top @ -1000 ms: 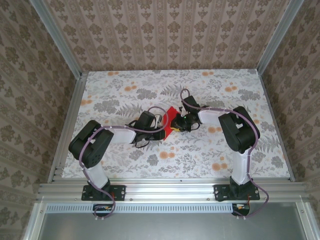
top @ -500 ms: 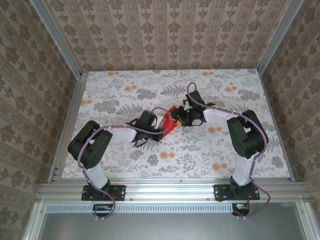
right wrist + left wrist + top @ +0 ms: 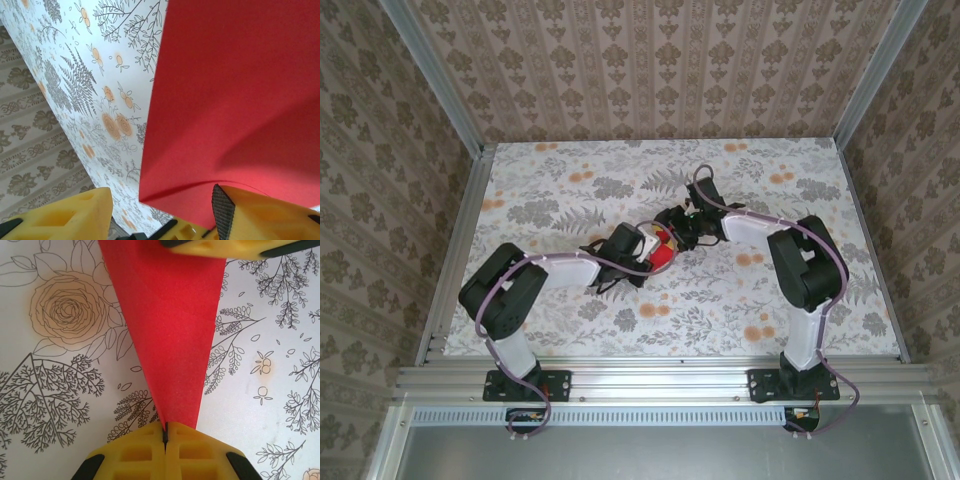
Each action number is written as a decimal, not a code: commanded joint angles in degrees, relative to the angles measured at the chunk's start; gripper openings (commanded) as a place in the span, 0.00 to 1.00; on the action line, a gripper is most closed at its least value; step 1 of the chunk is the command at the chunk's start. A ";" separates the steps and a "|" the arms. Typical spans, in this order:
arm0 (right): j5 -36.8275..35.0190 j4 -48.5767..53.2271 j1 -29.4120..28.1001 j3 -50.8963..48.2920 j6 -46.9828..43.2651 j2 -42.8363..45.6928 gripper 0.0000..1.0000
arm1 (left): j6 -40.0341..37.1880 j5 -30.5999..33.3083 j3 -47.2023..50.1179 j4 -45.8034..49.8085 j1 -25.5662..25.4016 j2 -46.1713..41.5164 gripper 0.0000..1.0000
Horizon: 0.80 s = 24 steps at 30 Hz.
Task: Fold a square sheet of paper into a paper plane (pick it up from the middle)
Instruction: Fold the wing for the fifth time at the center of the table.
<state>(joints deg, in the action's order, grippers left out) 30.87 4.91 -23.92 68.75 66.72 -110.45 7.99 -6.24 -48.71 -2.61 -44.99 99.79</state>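
The square sheet of paper (image 3: 662, 256) is bright red and folded, held just above the floral table near its middle. In the left wrist view the paper (image 3: 170, 330) tapers to a narrow end pinched between my left gripper's (image 3: 165, 432) shut yellow fingers. My left gripper (image 3: 646, 246) is at the paper's left side. My right gripper (image 3: 676, 224) hovers just behind and to the right of it. In the right wrist view its fingers (image 3: 65, 215) stand wide apart, and the red paper's (image 3: 235, 100) lower edge rests against the right-hand finger (image 3: 265, 212), unclamped.
The floral tablecloth (image 3: 570, 190) covers the table, with aluminium frame rails (image 3: 460, 250) along its sides and patterned walls behind. A yellow finger of the right gripper (image 3: 220, 246) shows at the top of the left wrist view.
My right gripper has opened and let go of the red paper, shifting slightly back. My left gripper stays shut on the paper and has turned in place.
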 commanded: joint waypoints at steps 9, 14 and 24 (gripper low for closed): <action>1.79 8.25 -0.98 5.14 0.66 -4.11 0.59 | -4.08 10.14 -2.26 3.93 -2.86 1.78 0.00; -0.15 13.90 -0.96 6.63 -1.85 -4.06 0.54 | -4.03 12.19 -2.40 3.84 -3.43 1.82 0.00; -8.31 18.12 -1.51 6.75 -2.36 -1.83 0.41 | -4.32 13.56 -2.28 3.67 -4.57 1.66 0.00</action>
<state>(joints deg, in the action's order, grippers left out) 26.63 18.94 -24.93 74.32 64.66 -113.65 4.84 5.93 -50.02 -1.21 -49.08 100.51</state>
